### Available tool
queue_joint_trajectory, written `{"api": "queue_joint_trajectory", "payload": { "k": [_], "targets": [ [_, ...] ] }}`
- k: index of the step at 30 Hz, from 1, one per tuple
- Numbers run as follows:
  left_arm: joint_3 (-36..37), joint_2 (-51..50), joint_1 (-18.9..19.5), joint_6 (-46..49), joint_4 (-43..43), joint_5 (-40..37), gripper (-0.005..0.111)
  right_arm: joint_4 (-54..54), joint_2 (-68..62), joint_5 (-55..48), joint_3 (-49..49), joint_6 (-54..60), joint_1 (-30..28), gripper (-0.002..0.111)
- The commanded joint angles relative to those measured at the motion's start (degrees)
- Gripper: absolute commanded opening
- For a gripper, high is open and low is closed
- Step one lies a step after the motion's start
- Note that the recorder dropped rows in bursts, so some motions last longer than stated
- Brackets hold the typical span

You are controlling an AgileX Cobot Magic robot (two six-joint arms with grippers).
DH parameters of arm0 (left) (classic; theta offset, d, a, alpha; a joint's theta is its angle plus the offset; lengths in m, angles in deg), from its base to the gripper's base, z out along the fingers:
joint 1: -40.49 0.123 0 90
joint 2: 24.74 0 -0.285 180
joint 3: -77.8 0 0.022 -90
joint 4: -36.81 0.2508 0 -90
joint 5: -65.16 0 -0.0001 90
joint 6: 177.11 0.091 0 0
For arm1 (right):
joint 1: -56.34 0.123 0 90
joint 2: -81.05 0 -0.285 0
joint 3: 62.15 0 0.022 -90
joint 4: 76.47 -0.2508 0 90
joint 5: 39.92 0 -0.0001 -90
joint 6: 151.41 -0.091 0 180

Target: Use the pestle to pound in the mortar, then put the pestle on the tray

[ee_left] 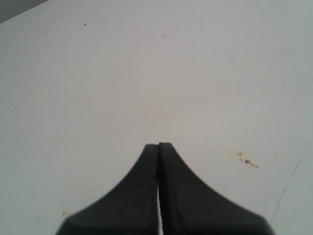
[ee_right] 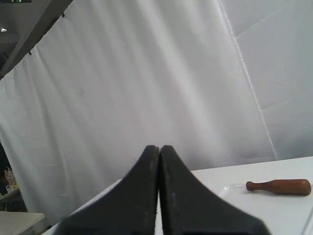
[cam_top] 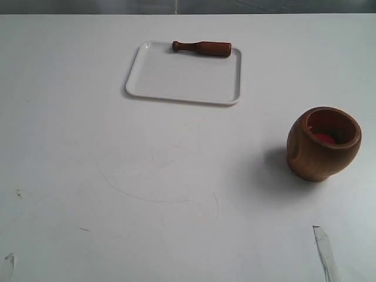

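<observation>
The brown wooden mortar (cam_top: 324, 143) stands upright on the right of the table, its reddish inside showing. The reddish-brown pestle (cam_top: 201, 48) lies flat along the far rim of the white tray (cam_top: 183, 77); the right wrist view also catches the pestle (ee_right: 279, 186) and a bit of the tray (ee_right: 230, 190). My left gripper (ee_left: 159, 145) is shut over bare table, holding nothing. My right gripper (ee_right: 159, 147) is shut and empty too, well away from the pestle. Neither arm shows in the exterior view.
A white curtain (ee_right: 146, 73) hangs behind the table. Brown specks (ee_left: 247, 160) mark the tabletop near my left gripper. A clear strip (cam_top: 324, 249) lies at the front right of the table, and a small scrap (cam_top: 8, 261) lies at the front left.
</observation>
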State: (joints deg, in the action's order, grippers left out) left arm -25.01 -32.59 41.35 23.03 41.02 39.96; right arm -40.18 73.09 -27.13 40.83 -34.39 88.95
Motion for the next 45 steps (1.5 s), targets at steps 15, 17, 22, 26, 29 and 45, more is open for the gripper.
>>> {"api": "queue_joint_trajectory", "payload": {
  "k": [15,17,22,26,29,45],
  "targets": [
    [0.03,0.07,-0.44,-0.47,-0.42,0.17,0.0,-52.06,0.17,-25.93,-0.2,84.98,0.23,0.0],
    [0.03,0.07,-0.44,-0.47,-0.42,0.17,0.0,-51.56,0.17,-27.31,-0.2,81.55,0.23,0.0],
    [0.03,0.07,-0.44,-0.47,-0.42,0.17,0.0,-51.67,0.17,-30.16,-0.2,78.2,0.23,0.0],
    [0.03,0.07,-0.44,-0.47,-0.42,0.17,0.0,-51.18,0.17,-32.73,-0.2,78.32,0.23,0.0],
    [0.03,0.07,-0.44,-0.47,-0.42,0.17,0.0,-51.2,0.17,-32.73,-0.2,78.55,0.23,0.0],
    [0.03,0.07,-0.44,-0.47,-0.42,0.17,0.0,-46.86,0.17,-32.35,-0.2,79.3,-23.95,0.0]
  ]
}}
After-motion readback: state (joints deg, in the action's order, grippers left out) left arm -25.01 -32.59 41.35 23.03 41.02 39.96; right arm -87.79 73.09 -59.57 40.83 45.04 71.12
